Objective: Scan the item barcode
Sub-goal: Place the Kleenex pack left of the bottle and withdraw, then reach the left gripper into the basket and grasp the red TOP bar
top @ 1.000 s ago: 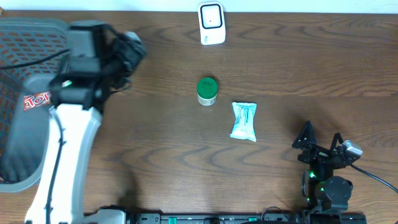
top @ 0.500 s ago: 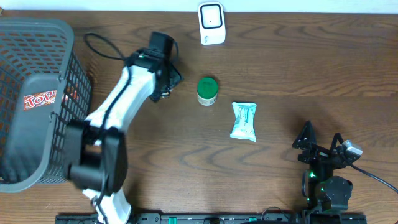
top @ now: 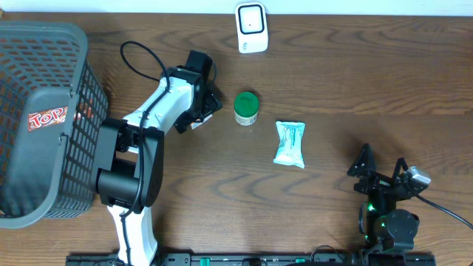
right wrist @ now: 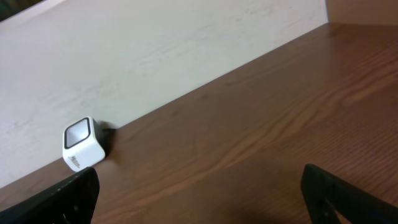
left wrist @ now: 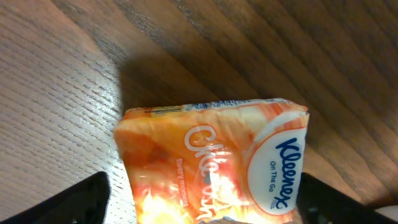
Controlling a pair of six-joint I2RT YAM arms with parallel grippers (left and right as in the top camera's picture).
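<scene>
The brown wooden desk (top: pixel 332 66) carries a grey plastic mesh basket (top: pixel 44 44) at its 9 o'clock edge. The left end effector (left wrist: pixel 205 200) is released, its fingers spread either side of the orange Kleenex tissue pack (left wrist: pixel 211 149), which lies on the desk at 9 o'clock of the green-lidded round jar (top: pixel 246 107). The right end effector (top: pixel 381 164) rests at 5 o'clock, released and empty. A pale blue-and-white tissue pack (top: pixel 289 143) lies at 4 o'clock of the jar. The white box-shaped barcode scanner (top: pixel 251 28) stands at 12 o'clock.
</scene>
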